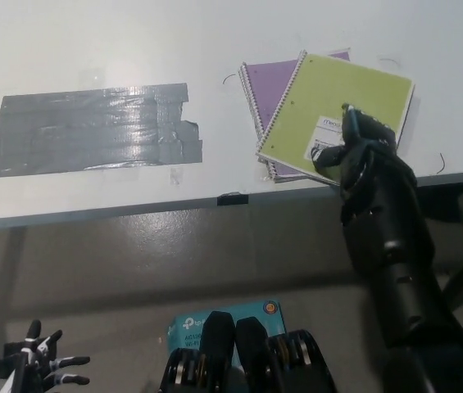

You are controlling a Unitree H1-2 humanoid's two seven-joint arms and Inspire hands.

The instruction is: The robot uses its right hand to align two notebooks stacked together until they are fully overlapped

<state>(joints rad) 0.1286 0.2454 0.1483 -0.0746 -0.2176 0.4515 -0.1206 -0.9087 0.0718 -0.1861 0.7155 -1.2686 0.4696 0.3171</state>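
Head view: the black right hand (360, 146) is over the near right part of the green notebook (338, 110), fingers (351, 119) close together above the cover and gripping nothing. That notebook lies tilted on top of the purple notebook (266, 83), which shows at its left and far edges, both near the right front edge of the white table (92, 41). Grey tape (92, 131) covers the table's left side. Low at the near left, the black left hand (49, 366) hangs with fingers apart
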